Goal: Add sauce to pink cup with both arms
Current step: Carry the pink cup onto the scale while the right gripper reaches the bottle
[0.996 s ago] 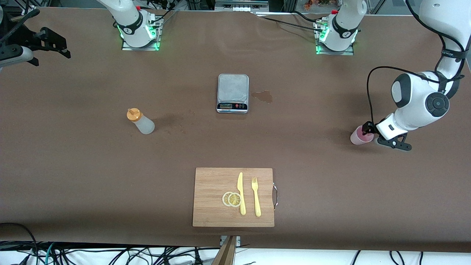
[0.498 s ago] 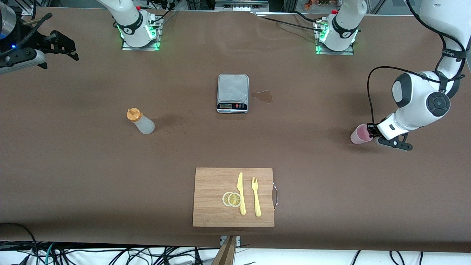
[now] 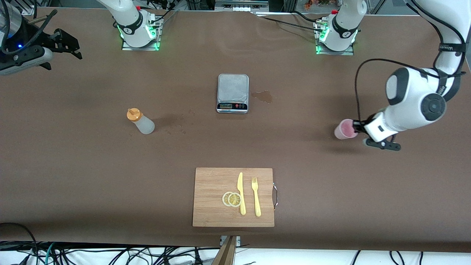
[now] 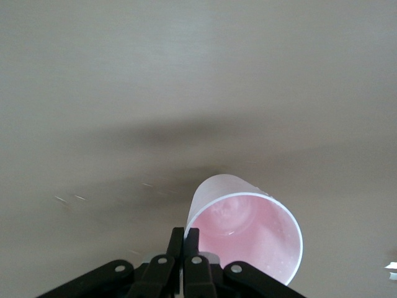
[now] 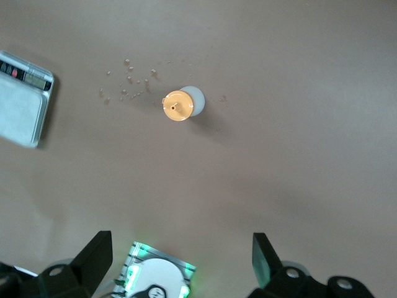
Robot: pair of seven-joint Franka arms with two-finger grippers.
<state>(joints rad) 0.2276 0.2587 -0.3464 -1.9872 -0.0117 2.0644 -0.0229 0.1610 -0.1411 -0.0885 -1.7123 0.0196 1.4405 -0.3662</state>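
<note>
The left gripper (image 3: pixel 354 127) has its jaws pinched onto the rim of the pink cup (image 3: pixel 343 130), one finger inside the wall and one outside, as the left wrist view shows (image 4: pixel 183 248). The cup (image 4: pixel 245 233) hangs tilted in that hold, over the worktop (image 3: pixel 73 165) toward the left arm's end of it, well apart from the scale (image 3: pixel 233 92). A rim pinch like this leaves the cup's mouth mostly unobstructed, which I judge suits it for receiving sauce. The inside looks empty.

The sauce bottle (image 3: pixel 140 120) stands upright on the worktop, toward the right arm's end from the scale and slightly nearer the front camera than it, with no gripper touching it. The right gripper (image 3: pixel 60 44) is high over the worktop's edge at the right arm's end, its jaws spread wide apart and empty; the right wrist view looks down on the bottle's orange cap (image 5: pixel 177 105) with the scale (image 5: pixel 22 99) off to one side, so the arm seems lined up to go down for it.

A chopping board (image 3: pixel 213 198) lies nearer the front camera than the scale and plays no part.
</note>
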